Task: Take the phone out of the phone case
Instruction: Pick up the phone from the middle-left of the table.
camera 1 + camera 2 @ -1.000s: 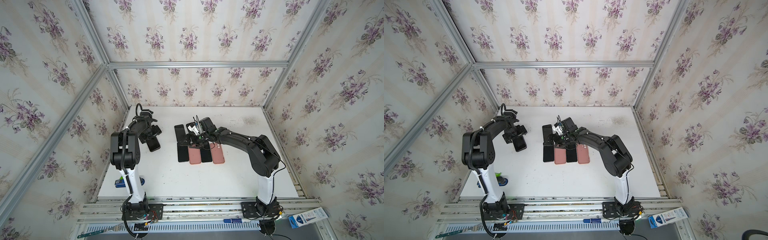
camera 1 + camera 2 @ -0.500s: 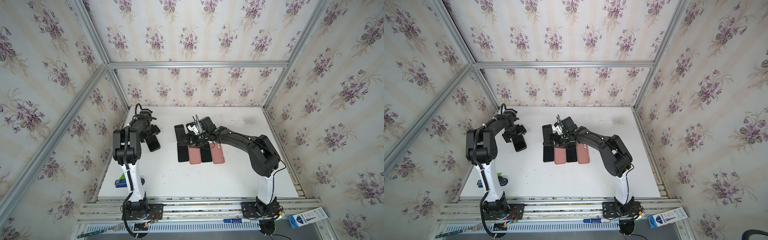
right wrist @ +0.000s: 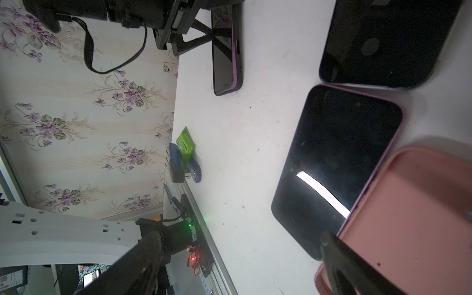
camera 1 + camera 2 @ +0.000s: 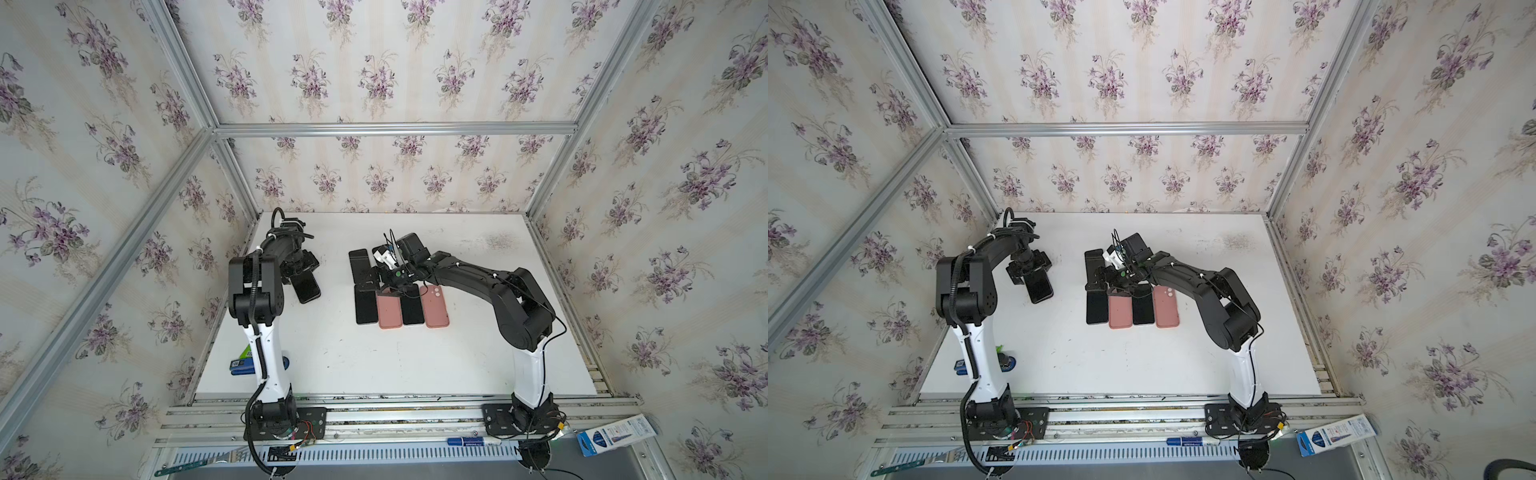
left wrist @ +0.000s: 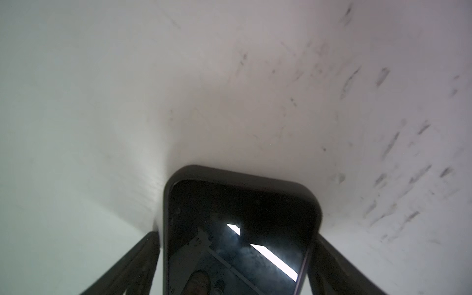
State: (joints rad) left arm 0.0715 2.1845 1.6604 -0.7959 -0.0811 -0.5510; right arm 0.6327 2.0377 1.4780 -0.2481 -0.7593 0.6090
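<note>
**Phone, cased:** purple-sided phone (image 4: 307,287) with a dark glass face, seated in a black soft-rimmed case (image 5: 255,176). It lies flat and face up on the white worktop (image 4: 374,365), near the left edge toward the far-left corner. The phone is not yet out of the case.

**Left gripper** (image 5: 236,236): black fingers (image 5: 143,260) bracket the phone's two long sides, touching them or very nearly. Whether they clamp it cannot be told.

**Change:** within the last second these jaws have drawn in from full spread, and the phone has not shifted. Judged as a hold being taken, with extraction not begun.

**Right gripper** (image 4: 384,280): spread wide and empty, low over the far end of a row at mid-worktop. The row is well apart from the phone and holds black handsets (image 4: 411,309) alternating with salmon-pink cases (image 4: 390,312).
</note>
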